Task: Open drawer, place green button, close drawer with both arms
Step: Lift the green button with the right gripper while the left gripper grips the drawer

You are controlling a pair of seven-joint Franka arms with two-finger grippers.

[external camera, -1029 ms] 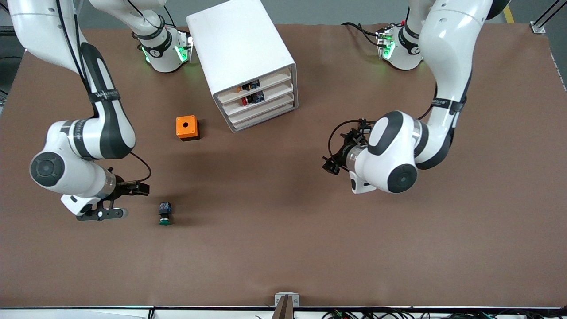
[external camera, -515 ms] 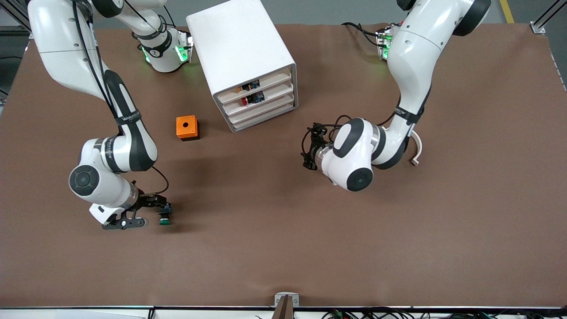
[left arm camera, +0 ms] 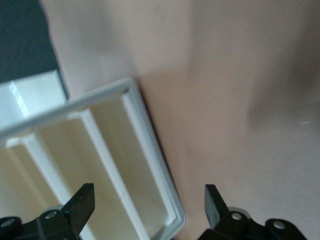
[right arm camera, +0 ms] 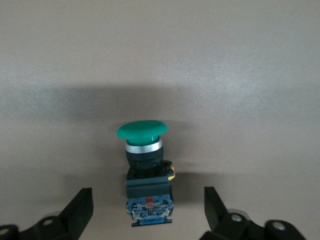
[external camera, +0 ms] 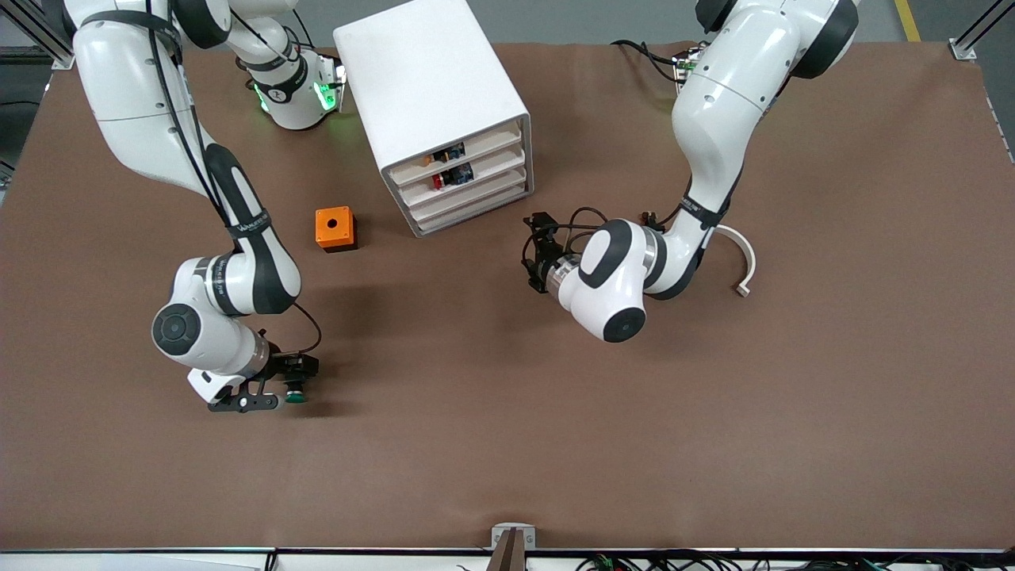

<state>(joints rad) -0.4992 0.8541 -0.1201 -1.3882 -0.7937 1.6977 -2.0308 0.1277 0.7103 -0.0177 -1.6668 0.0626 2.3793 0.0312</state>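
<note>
The button, with its green cap and black-blue body, lies on its side on the brown table toward the right arm's end. My right gripper is low over it and open. In the right wrist view the button lies between the open fingertips without touching them. The white four-drawer cabinet stands at the back of the table. Its third drawer is shut. My left gripper is open and empty beside the cabinet's front. The left wrist view shows the cabinet's lower corner close by.
An orange box with a hole stands beside the cabinet toward the right arm's end. The two upper drawers show red and orange parts. A white curved piece lies on the table by the left arm.
My right gripper has come down to the button and now straddles it. My left arm has swung its gripper closer to the cabinet's front.
</note>
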